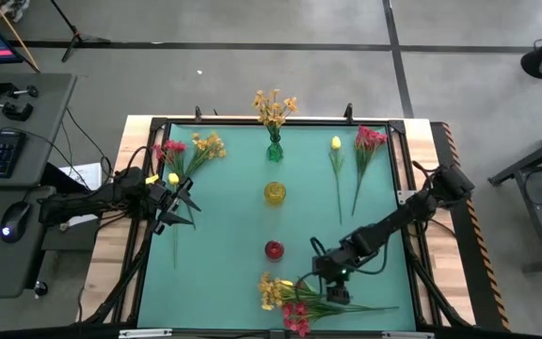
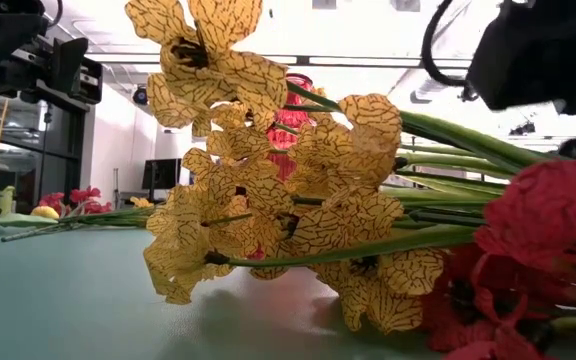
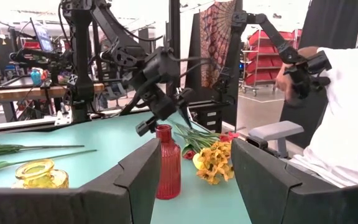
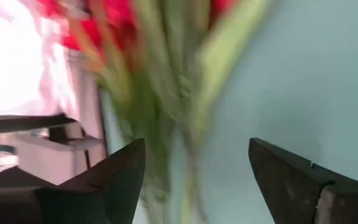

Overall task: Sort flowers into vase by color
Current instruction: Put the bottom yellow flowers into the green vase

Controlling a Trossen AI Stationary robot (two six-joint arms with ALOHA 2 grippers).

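A bunch of flowers (image 1: pixel 285 297) lies at the table's near edge: orange-yellow sprays (image 2: pixel 268 200), a yellow bud and pink-red clusters (image 2: pixel 548 230), their green stems (image 4: pixel 166 93) running toward the right. My right gripper (image 1: pixel 335 288) hovers open over those stems, slanting down, with blurred stems showing between its fingers (image 4: pixel 194 146). Whether it touches them I cannot tell. My left gripper (image 1: pixel 182 202) waits open at the table's left edge, nothing between its fingers (image 3: pixel 196 146). A green vase (image 1: pixel 274 149) at the far edge holds orange-yellow flowers.
A yellow vase (image 1: pixel 274 192) and a red vase (image 1: pixel 273 250) stand along the table's middle line. More flowers lie at the far left (image 1: pixel 186 151) and the far right (image 1: pixel 356 151). A person (image 3: pixel 347 124) stands beyond the near edge.
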